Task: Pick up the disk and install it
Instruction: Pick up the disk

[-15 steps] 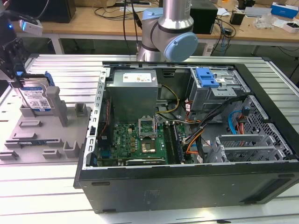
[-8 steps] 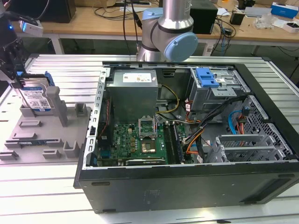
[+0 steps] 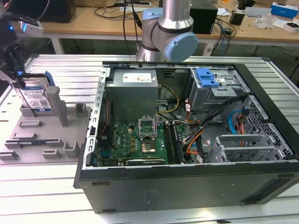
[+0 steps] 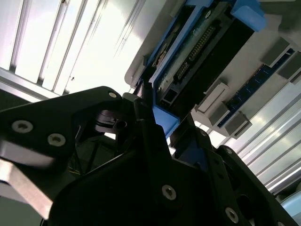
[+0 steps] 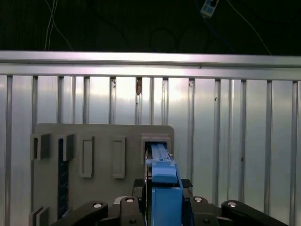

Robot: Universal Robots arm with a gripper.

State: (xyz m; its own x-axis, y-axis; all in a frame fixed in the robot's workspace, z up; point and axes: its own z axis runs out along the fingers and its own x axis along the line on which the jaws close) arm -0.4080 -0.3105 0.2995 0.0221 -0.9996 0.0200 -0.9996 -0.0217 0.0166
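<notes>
At the upper left of the exterior view, the disk (image 3: pixel 36 98) is stood on edge in a gray holder (image 3: pixel 28 127) so its bracket (image 3: pixel 48 78) is offered upward. The bracket is clamped by the gripper (image 3: pixel 19 80).

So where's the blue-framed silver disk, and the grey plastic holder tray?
Blue-framed silver disk (image 3: pixel 36 98): exterior view, its labelled face.
Grey plastic holder tray (image 3: pixel 60 133): exterior view, its flat base.

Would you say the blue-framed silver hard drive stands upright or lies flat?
Upright: the blue-framed silver hard drive stands on edge in the grey plastic holder.
</notes>
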